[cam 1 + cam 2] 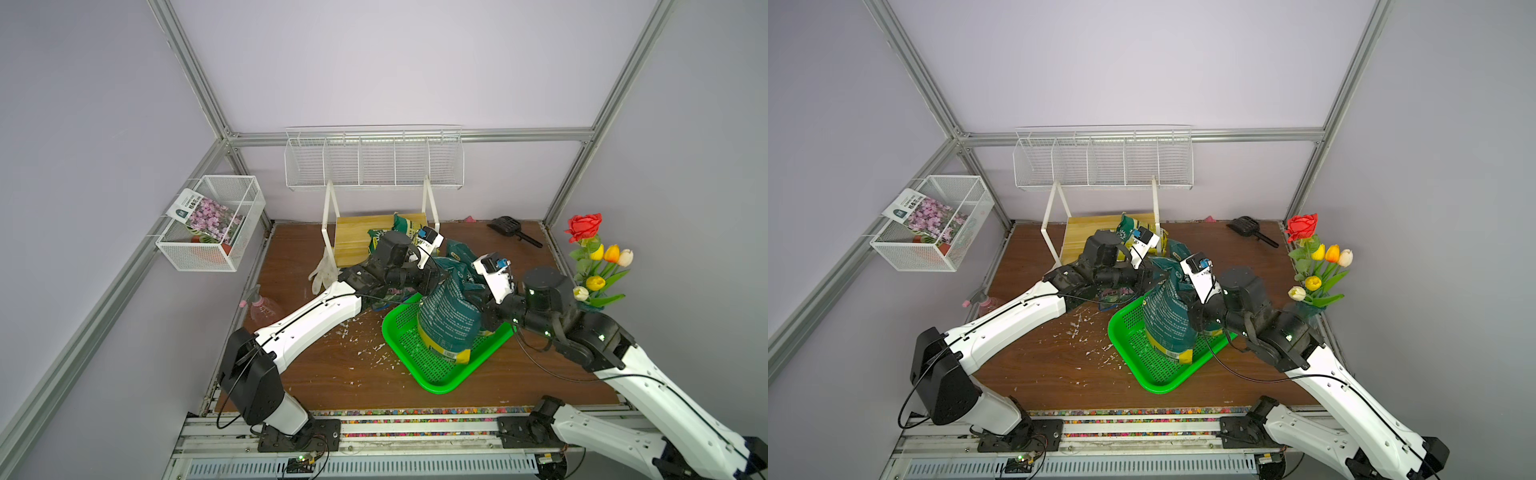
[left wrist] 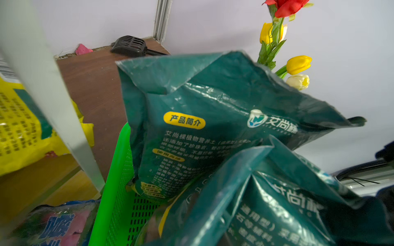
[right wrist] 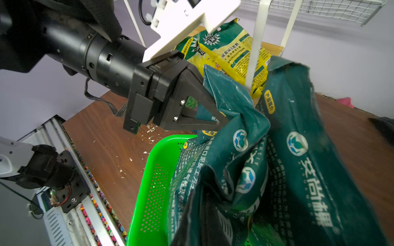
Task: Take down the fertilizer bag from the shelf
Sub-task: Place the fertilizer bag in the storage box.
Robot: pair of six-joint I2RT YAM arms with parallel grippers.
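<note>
A dark teal fertilizer bag [image 1: 451, 320] [image 1: 1169, 320] stands upright in the green tray [image 1: 432, 374] [image 1: 1154, 374]. My left gripper [image 3: 221, 121] [image 1: 432, 282] is shut on its upper left corner. My right gripper [image 1: 482, 303] [image 1: 1192, 307] is closed on the bag's upper right side, with its fingers hidden by the plastic. Close to the left wrist camera the same bag [image 2: 266, 202] fills the lower right of the view. A second teal bag [image 1: 459, 251] [image 2: 213, 106] [image 3: 309, 149] leans behind it. The shelf [image 1: 353, 241] [image 1: 1088, 232] stands at the back, with a yellow-green bag [image 1: 405, 226] [image 3: 230, 49] on its board.
White gloves [image 1: 324, 270] and a pink spray bottle [image 1: 262, 309] lie left. A black scoop [image 1: 513, 230] is back right, beside artificial flowers [image 1: 594, 257]. A wire rack [image 1: 374, 166] hangs on the back wall, a mesh basket [image 1: 212, 224] on the left. White scraps [image 1: 357, 336] litter the table.
</note>
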